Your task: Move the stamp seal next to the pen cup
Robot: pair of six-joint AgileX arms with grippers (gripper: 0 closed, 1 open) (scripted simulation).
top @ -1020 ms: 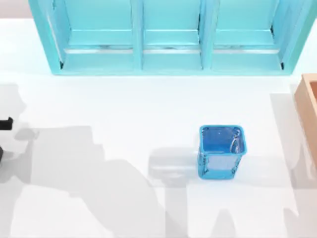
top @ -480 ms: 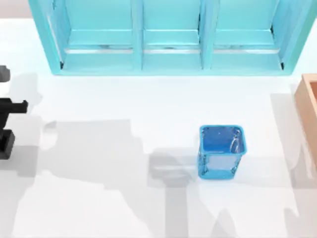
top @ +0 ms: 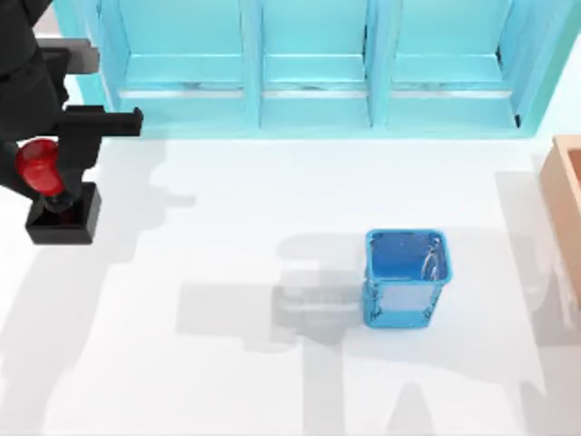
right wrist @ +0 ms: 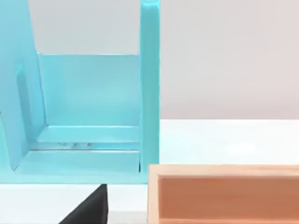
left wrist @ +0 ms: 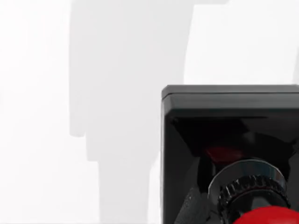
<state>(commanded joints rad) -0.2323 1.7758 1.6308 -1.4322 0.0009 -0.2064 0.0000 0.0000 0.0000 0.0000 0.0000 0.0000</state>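
The stamp seal [top: 62, 221], a red round knob on a black square base, is at the far left of the table, just in front of the shelf's left end. My left gripper [top: 41, 173] comes down from above and is shut on the red knob. In the left wrist view the black base [left wrist: 224, 107] is seen close up, with the knob's red top at the picture's edge. The pen cup [top: 405, 277], a glossy blue square cup, stands upright right of the table's middle, far from the stamp. My right arm is parked by the wooden box on the right.
A large light-blue shelf unit [top: 309, 64] runs along the back of the table and appears again in the right wrist view [right wrist: 88, 93]. A light wooden box [top: 567, 209] sits at the right edge [right wrist: 224, 193]. White tabletop lies between the stamp and the cup.
My left arm has come in from the left edge, moving up and to the right with the stamp seal. The pen cup has not moved.
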